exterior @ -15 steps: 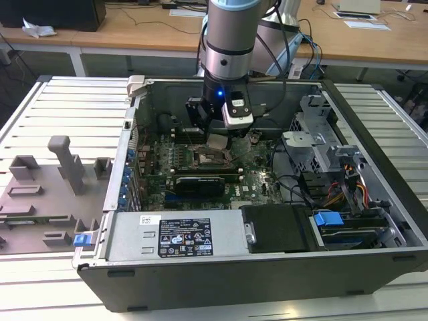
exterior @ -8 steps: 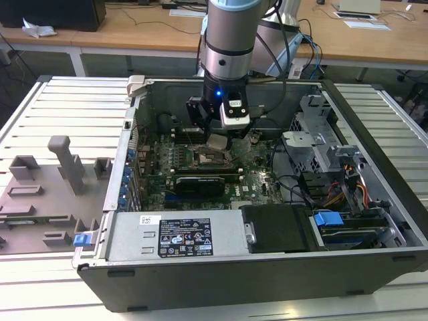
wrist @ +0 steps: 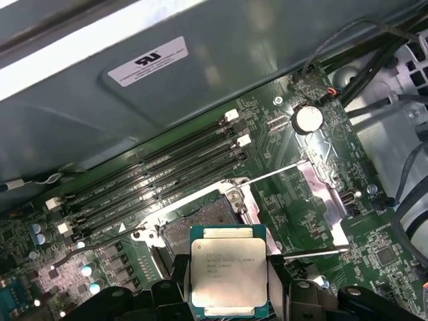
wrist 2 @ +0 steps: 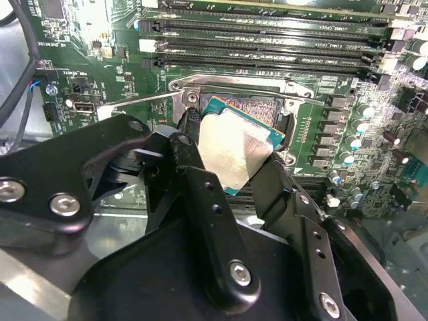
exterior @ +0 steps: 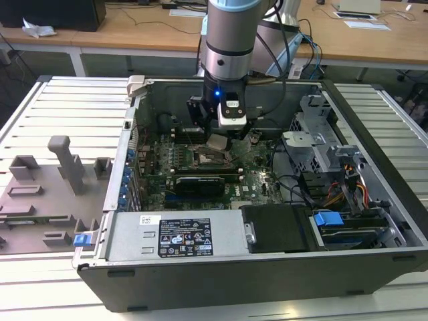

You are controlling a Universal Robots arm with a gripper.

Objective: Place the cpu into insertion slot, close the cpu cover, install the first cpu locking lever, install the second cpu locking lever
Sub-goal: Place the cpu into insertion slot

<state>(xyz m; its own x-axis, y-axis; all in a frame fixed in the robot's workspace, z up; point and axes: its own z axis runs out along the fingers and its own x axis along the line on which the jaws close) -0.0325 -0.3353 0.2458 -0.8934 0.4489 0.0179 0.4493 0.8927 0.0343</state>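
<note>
The arm reaches down into the open computer case at the centre of the exterior view. Its gripper is clamped narrow on the cpu, one black finger on each of two opposite edges in both wrist views. The chip's pale metal top faces up. It hangs just above the near edge of the insertion slot, whose dark contact grid is bare and open in the first wrist view; I cannot tell whether any corner touches the socket rim. The cpu cover is swung back beside the socket. Two thin wire levers stand free of their catches, so nothing blocks the way in. To my eye this is the first step, placing the chip, and it is not yet done. The cover and both levers are untouched. In the second wrist view the cpu sits turned at an angle to the slot, and off to one side of it. Seating it calls for squaring the chip's edges to the socket frame, centring it over the grid, and keeping it level so it drops flat, not corner first. The contacts look fine and would bend easily under a skewed landing.
</note>
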